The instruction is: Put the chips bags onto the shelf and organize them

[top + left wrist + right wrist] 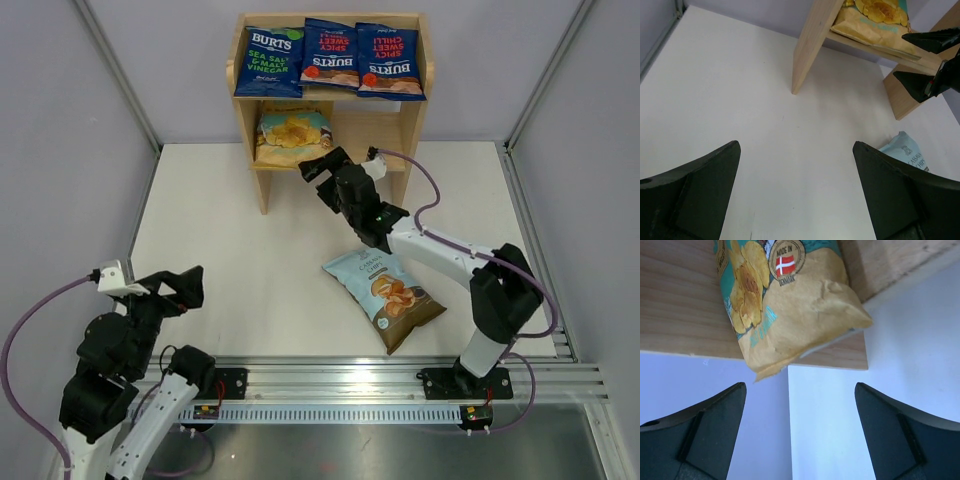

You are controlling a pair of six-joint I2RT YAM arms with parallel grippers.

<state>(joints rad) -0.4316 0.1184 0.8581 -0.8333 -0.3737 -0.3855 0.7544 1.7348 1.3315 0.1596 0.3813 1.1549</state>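
Three dark-blue Burts bags lie side by side on the top tier of the light-wood shelf. The tan-yellow chips bag lies on the lower tier's left half, its corner hanging over the front edge. The light-blue and brown bag lies flat on the table in front. My right gripper is open and empty just in front of the lower tier, beside the tan bag. My left gripper is open and empty near the table's front left, over bare table.
White table with grey enclosure walls at left, right and back. A metal rail runs along the near edge. The lower tier's right half holds nothing. Purple cables trail from both wrists.
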